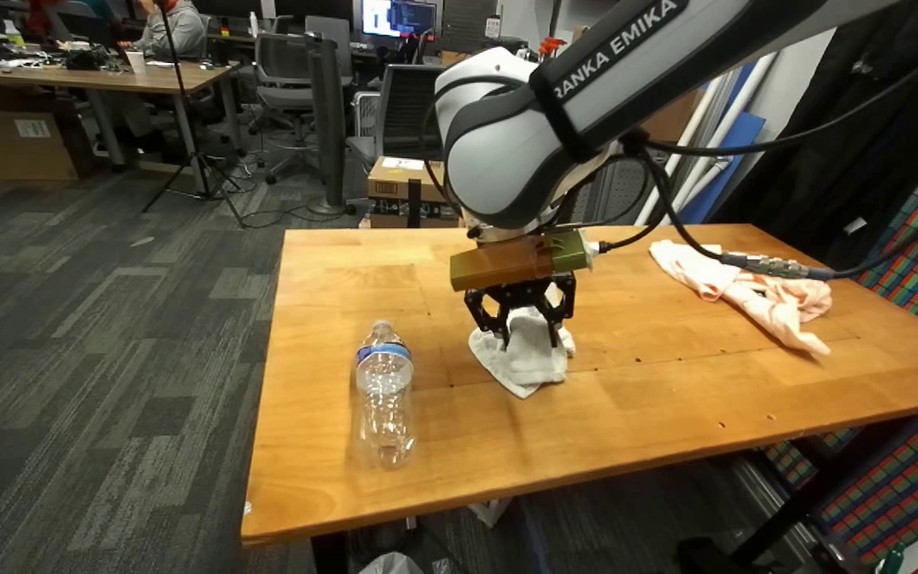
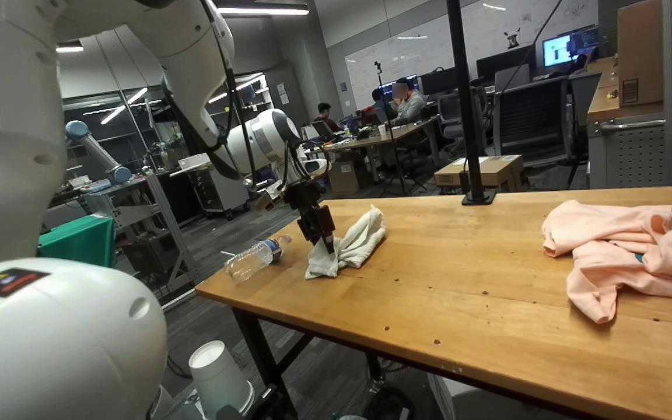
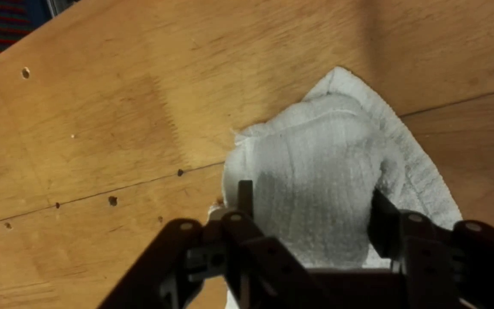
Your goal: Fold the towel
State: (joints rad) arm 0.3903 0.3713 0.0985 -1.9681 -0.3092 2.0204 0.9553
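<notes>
Item 1. End effector [image 3: 313,206], qty 1: low over bench [image 1: 666,399], fingers spread wide apart, hump of towel [image 3: 328,159] standing btwn them. No firm pinch visible on my cams, so I log nothing as held; fingertip contact w/ it, can't tell.

Item 2. Towel, white, ribbed: on bench, under & btwn fingers, bunched; one corner lies flat, outside the hump. Est. handling: v. light, soft, limp, grippy, not fragile; prob. crumples instead of keeping shape. Rec. hold: the hump is an easy pinch but likely lifts several layers; for a neat fold I'd favour the flat corner, tips close to bench, shallow bite.

Item 3. Bottle [image 1: 386,399], clear plastic, blue-banded: on its side, apart from towel, same bench. I'd keep folds off that side.

Item 4. Pink cloth [image 2: 604,262], crumpled: same bench, well apart from towel. Not my item, I judge.

Item 5. Cardboard box [image 1: 391,187]: past bench, base hidden.
</notes>
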